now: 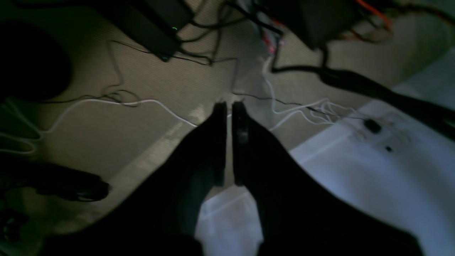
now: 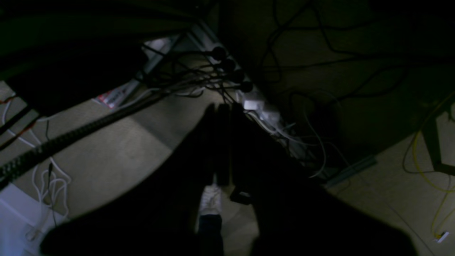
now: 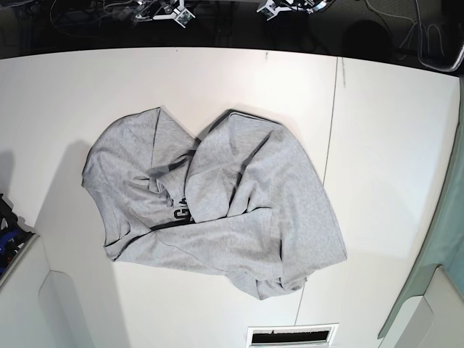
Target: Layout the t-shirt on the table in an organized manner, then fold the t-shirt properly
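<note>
While the t-shirt [image 3: 217,203] lies crumpled near the middle of the white bench [image 3: 58,87], its panels are folded over one another so that only a scrap of the black lettering [image 3: 180,212] peeks out from a fold; it looks dropped rather than arranged, so I judge the laying-out step has not begun. Neither arm reaches over the shirt in the base view. Both wrist cameras instead look past the bench edge at carpet strewn with cables [image 1: 106,103], which suggests the arms are parked beyond the bench's far edge, behind the shirt, clear of it. The left gripper [image 1: 229,108] has its jaws drawn nearly together, a thin slit between them, with nothing held. The right gripper [image 2: 222,108] is dim, but its jaws appear pressed together, also holding nothing. Both would need to spread before pinching the cloth's edges
</note>
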Robot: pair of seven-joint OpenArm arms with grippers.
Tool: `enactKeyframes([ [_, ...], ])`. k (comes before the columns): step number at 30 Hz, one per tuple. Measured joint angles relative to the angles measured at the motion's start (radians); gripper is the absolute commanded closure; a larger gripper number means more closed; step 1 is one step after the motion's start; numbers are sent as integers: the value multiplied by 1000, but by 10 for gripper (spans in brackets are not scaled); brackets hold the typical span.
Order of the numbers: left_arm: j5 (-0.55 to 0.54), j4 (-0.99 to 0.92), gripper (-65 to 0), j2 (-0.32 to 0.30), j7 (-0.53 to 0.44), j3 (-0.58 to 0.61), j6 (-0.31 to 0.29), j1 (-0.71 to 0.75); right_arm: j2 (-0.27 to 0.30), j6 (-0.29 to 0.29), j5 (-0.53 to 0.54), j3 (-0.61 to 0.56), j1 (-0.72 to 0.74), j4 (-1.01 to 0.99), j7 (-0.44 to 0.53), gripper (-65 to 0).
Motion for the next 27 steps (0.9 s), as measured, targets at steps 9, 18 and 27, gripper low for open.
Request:
enactKeyframes([
  [9, 0, 69, -30, 0, 0, 0, -3, 32, 2, 0, 0, 0, 0, 0, 0, 0],
  [18, -1, 72, -30, 0, 60, 0, -3, 36, 3, 0, -1, 0, -19, 1, 1, 0],
  [27, 58, 344, -31, -84, 108, -18, -4, 205, 103, -31, -4, -1, -216, 240, -1, 0],
])
